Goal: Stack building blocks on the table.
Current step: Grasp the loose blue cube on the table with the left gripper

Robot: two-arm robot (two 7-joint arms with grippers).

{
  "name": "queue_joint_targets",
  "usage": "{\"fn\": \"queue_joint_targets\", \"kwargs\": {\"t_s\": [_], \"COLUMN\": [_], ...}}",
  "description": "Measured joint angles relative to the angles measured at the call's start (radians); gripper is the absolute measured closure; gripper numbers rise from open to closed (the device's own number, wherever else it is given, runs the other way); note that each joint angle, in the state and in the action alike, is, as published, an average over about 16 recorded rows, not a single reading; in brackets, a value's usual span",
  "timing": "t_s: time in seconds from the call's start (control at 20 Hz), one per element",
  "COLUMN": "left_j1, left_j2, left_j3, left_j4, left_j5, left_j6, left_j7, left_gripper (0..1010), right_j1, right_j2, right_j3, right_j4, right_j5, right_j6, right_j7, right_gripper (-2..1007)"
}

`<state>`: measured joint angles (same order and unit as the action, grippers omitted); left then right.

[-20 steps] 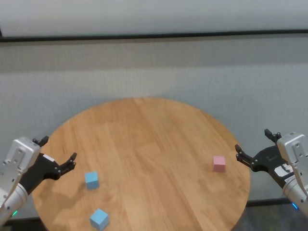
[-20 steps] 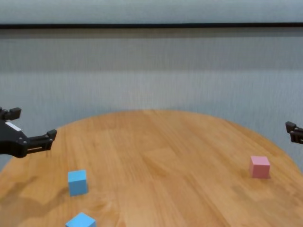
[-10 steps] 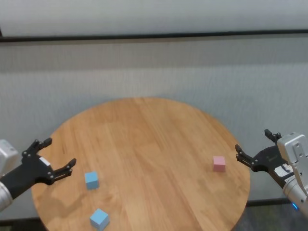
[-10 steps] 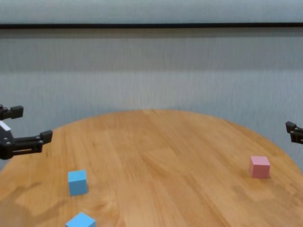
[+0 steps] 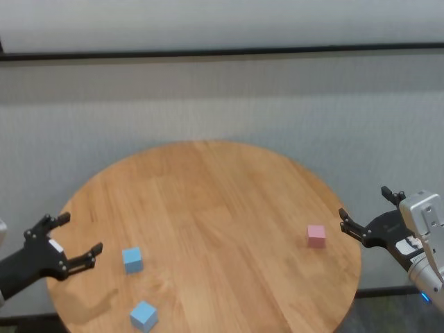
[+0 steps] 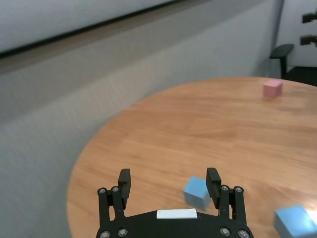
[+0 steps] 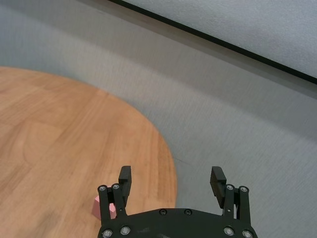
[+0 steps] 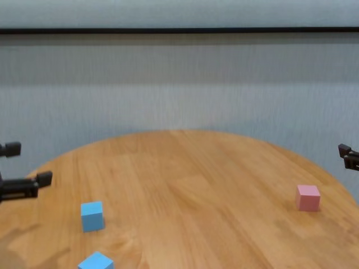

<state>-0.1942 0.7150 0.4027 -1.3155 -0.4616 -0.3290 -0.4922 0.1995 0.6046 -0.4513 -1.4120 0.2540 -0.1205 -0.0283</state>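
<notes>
Moving toward the near side of the table, the left hand [image 5: 69,248] now hangs over the near left rim of the surface [image 5: 208,208], a little nearer to the blue blocks than a second ago. Its fingers are spread wide with nothing between them, pointing in over the wood toward the first blue block [image 5: 132,259], which sits a little apart from them. The second blue block [image 5: 143,316] lies closer to the near edge, just beside the first but not touching it.

Off the right rim, the right hand [image 5: 368,218] hovers where it was, fingers wide apart and empty, aimed inward at the pink block [image 5: 316,236] near that edge. All three blocks rest flat and separate on the round plank top. Behind it runs a grey wall [image 5: 222,97] with a dark horizontal strip [image 5: 222,52].
</notes>
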Motion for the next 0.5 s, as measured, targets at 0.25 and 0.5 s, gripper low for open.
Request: {"fn": "queue_joint_targets", "kwargs": {"t_s": [0.25,0.5], "left_j1": [0.023,0.046], "left_j2": [0.001,-0.004], "left_j3": [-0.003,0.002], "left_j4": [-0.007,-0.017], "left_j5": [-0.006,0.006], "left_j6": [0.008,0.018], "left_j7": [-0.025,-0.038], "left_gripper": [10,10], "right_j1": [0.000,0.000], "right_j2": [0.000,0.000], "right_j3": [0.000,0.000], "right_j4": [0.000,0.000], "right_j5": [0.000,0.000], "right_j6": [0.000,0.000], "right_j7": [0.000,0.000], "right_gripper": [1,0]}}
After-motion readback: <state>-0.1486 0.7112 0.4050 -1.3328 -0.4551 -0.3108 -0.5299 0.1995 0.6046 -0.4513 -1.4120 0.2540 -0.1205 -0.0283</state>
